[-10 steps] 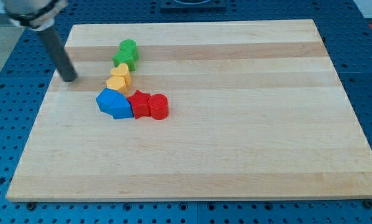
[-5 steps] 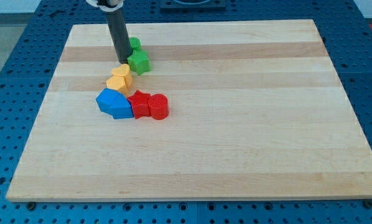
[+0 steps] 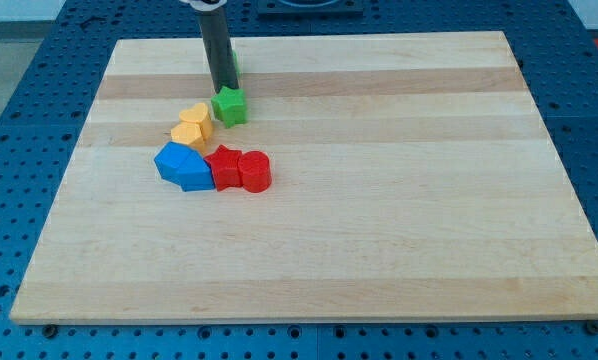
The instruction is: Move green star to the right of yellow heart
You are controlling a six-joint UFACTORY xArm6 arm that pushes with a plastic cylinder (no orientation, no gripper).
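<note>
The green star [image 3: 230, 105] lies on the wooden board [image 3: 399, 220], just right of and slightly above the yellow heart [image 3: 192, 125], close to it or touching. My tip [image 3: 222, 90] rests at the star's upper edge, on its top-left side. The rod rises from there toward the view's top. A second green block [image 3: 235, 64] shows only as a sliver behind the rod; its shape cannot be made out.
A blue block [image 3: 183, 166], a red star [image 3: 224, 166] and a red cylinder [image 3: 255, 171] sit packed in a row just below the yellow heart. The board's left edge is well to the left of the cluster.
My tip swept from the board's left edge rightward to the green blocks. The green star slid down and right, ending beside the yellow heart. The other green block moved slightly right.
</note>
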